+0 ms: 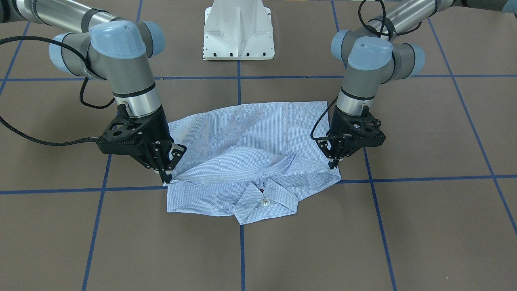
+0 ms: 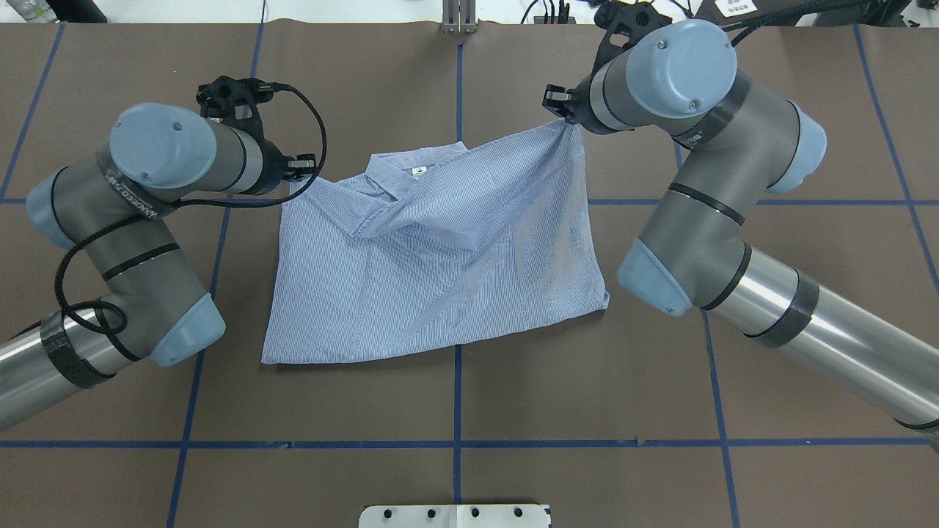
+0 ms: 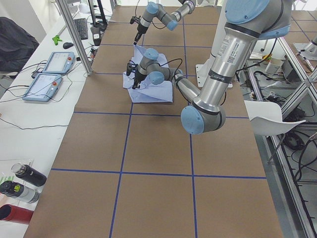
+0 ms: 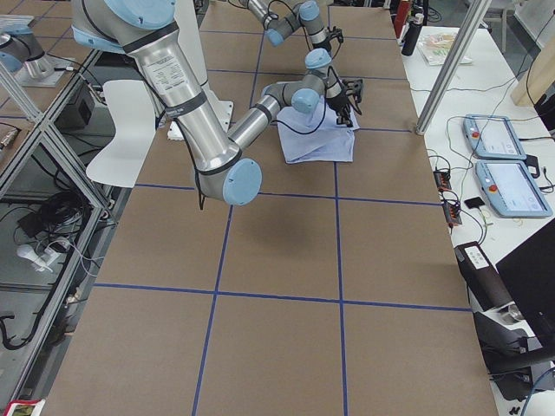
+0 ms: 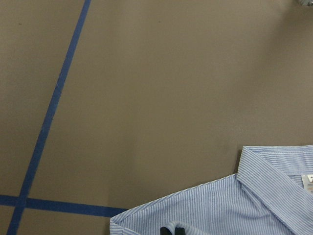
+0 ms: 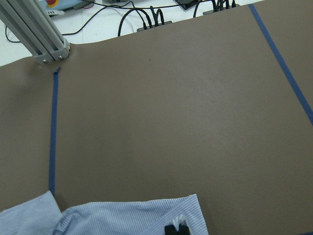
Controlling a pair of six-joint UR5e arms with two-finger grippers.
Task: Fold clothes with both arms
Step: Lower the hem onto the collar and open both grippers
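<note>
My left gripper (image 1: 335,161) and right gripper (image 1: 164,171) each clamp a corner of the striped shirt (image 1: 246,133), lying mid-way across the table (image 1: 404,226) with its top layer reaching the collar (image 1: 262,200); the right corner rides higher, and a thin pinch could slip, leaving the fold crooked

My right gripper (image 1: 165,176) and left gripper (image 1: 334,163) — 2 pairs of closed fingers — pinch opposite ends of a fold in the striped shirt (image 1: 250,137). Its collar (image 1: 264,200) lies toward the table's (image 1: 424,226) edge farthest from my base (image 1: 239,30).
</note>
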